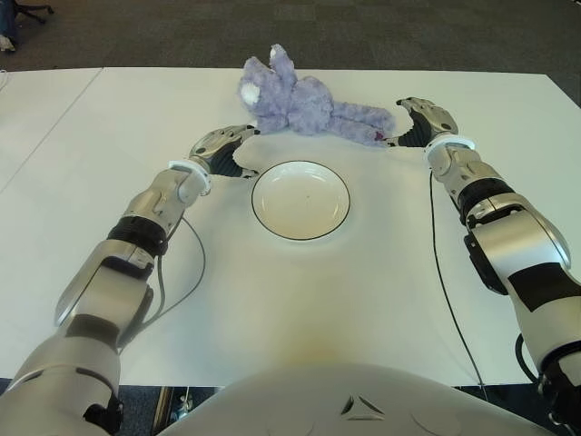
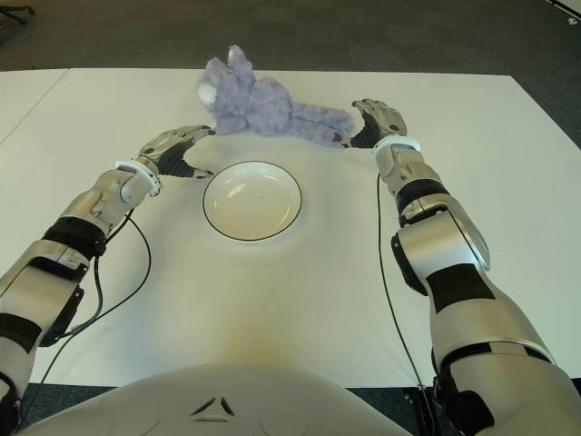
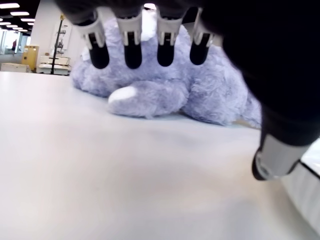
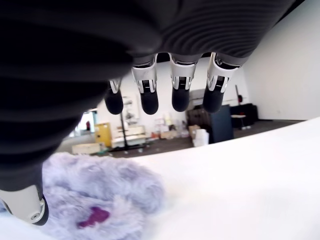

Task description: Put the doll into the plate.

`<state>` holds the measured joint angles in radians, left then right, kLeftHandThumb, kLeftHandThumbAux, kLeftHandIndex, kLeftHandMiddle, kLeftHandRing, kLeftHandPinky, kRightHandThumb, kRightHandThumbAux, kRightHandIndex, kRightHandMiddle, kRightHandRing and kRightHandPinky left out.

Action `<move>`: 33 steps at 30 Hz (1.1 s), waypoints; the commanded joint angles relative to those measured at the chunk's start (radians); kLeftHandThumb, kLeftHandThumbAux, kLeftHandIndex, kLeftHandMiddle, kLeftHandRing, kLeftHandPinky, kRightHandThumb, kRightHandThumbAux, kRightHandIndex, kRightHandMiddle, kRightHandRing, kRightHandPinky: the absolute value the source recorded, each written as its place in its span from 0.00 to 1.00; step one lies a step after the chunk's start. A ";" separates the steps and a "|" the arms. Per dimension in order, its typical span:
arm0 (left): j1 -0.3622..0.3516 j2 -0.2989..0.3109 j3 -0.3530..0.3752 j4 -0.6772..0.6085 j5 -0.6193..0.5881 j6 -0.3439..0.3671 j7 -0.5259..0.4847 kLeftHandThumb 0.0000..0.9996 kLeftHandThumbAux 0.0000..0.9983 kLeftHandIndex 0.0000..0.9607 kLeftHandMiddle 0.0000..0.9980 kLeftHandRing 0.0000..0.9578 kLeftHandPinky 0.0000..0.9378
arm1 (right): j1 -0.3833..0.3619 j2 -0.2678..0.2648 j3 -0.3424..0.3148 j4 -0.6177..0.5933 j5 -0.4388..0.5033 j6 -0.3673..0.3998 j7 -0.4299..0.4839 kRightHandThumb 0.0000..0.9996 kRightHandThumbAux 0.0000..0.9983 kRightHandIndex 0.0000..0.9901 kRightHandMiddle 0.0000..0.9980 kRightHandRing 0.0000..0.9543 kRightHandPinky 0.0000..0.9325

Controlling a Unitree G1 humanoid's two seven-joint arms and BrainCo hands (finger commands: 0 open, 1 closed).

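Observation:
A fluffy lavender doll (image 1: 304,103) lies on its side on the white table (image 1: 363,272), head toward the left, feet toward the right. Just in front of it stands an empty white plate (image 1: 300,200) with a dark rim. My left hand (image 1: 225,147) is open left of the plate, its fingers pointing at the doll's head (image 3: 145,95) with a gap between. My right hand (image 1: 419,123) is open at the doll's feet (image 4: 95,207), fingers spread above the leg end and holding nothing.
Cables run from both wrists back along the table (image 1: 186,272). A second white table (image 1: 36,118) adjoins on the left. Dark carpet (image 1: 182,32) lies beyond the far edge, with a chair base at the far left corner.

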<state>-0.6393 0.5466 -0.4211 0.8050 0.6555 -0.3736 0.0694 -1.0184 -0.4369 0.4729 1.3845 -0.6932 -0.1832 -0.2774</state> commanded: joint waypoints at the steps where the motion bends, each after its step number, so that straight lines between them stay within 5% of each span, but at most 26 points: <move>1: 0.015 -0.003 -0.001 0.019 0.006 0.000 0.003 0.20 0.62 0.03 0.02 0.10 0.00 | -0.028 0.032 0.014 0.012 -0.027 0.042 0.015 0.22 0.58 0.00 0.00 0.00 0.02; 13: 0.024 0.003 -0.006 -0.007 0.013 -0.007 -0.002 0.20 0.61 0.02 0.01 0.16 0.00 | 0.040 0.117 0.005 0.020 -0.021 0.111 0.034 0.22 0.60 0.00 0.00 0.00 0.00; 20: 0.041 0.015 -0.001 -0.040 0.017 -0.012 0.001 0.20 0.62 0.02 0.00 0.34 0.00 | 0.086 0.153 -0.008 0.023 -0.013 0.133 0.055 0.19 0.61 0.00 0.00 0.00 0.00; 25: 0.066 0.030 0.010 -0.097 0.015 -0.009 -0.006 0.20 0.63 0.02 0.00 0.34 0.00 | 0.107 0.177 -0.023 0.026 -0.008 0.153 0.107 0.18 0.62 0.00 0.00 0.00 0.00; 28: 0.084 0.037 0.020 -0.131 0.011 -0.006 -0.009 0.19 0.63 0.02 0.00 0.21 0.00 | 0.123 0.193 -0.030 0.026 -0.006 0.159 0.124 0.17 0.62 0.00 0.00 0.00 0.00; 33: 0.122 0.051 0.037 -0.209 0.000 -0.001 -0.026 0.16 0.63 0.02 0.00 0.18 0.00 | 0.149 0.233 -0.051 0.024 0.007 0.166 0.134 0.16 0.62 0.00 0.00 0.00 0.00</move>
<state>-0.5539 0.5829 -0.3972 0.6375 0.6579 -0.3817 0.0672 -0.9593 -0.2737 0.4213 1.3794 -0.6920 -0.0303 -0.2033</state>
